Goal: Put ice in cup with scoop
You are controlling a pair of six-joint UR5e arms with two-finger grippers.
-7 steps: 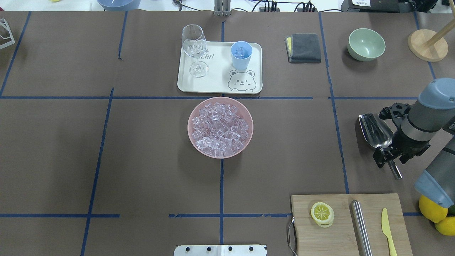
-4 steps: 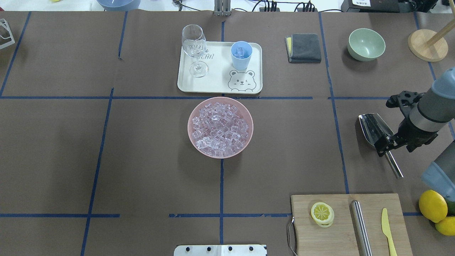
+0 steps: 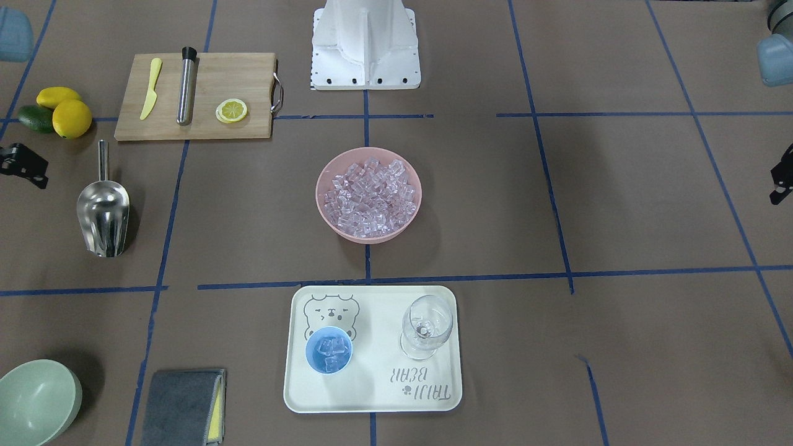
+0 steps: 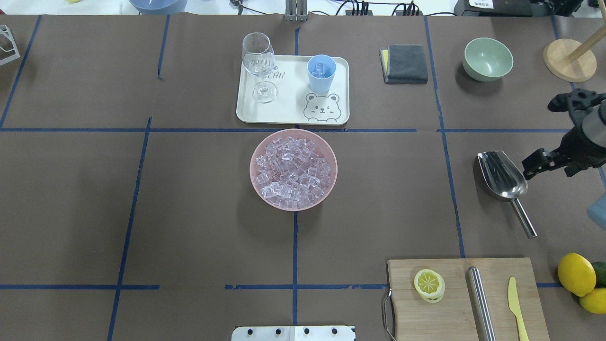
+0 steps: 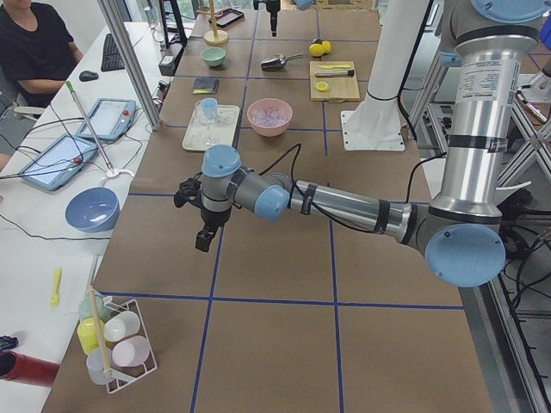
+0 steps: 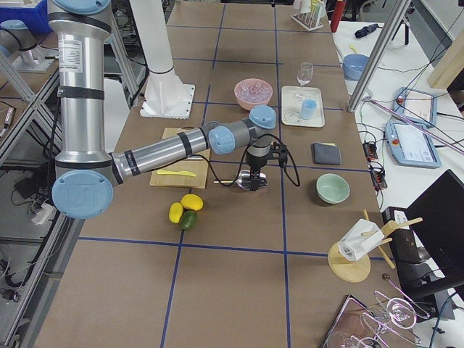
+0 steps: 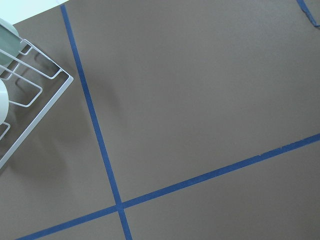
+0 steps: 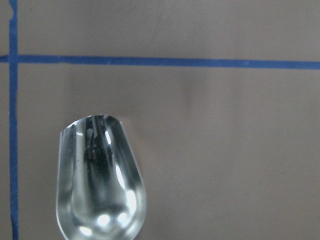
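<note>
The steel scoop (image 4: 503,180) lies on the table at the right, trough toward the far side, nothing holding it. It also fills the lower left of the right wrist view as the scoop (image 8: 100,180). My right gripper (image 4: 532,168) hovers just right of the trough, open and empty. The light-blue cup (image 4: 321,73) stands on the white tray (image 4: 289,113) with a few ice cubes inside. A heap of ice (image 4: 292,170) fills the pink bowl (image 4: 331,189) at mid-table. My left gripper (image 5: 204,237) hangs over bare table far to the left; it is open and empty.
A wine glass (image 4: 259,66) shares the tray. A cutting board (image 4: 450,303) with a lemon slice, steel cylinder and yellow knife lies near the scoop. Lemons (image 4: 575,274), a green bowl (image 4: 488,58), a grey cloth (image 4: 405,63) and a wooden stand (image 4: 568,59) sit at the right.
My right gripper opened fully by the scoop's handle and pulled away to the right and farther back. The scoop now lies alone on the table.
</note>
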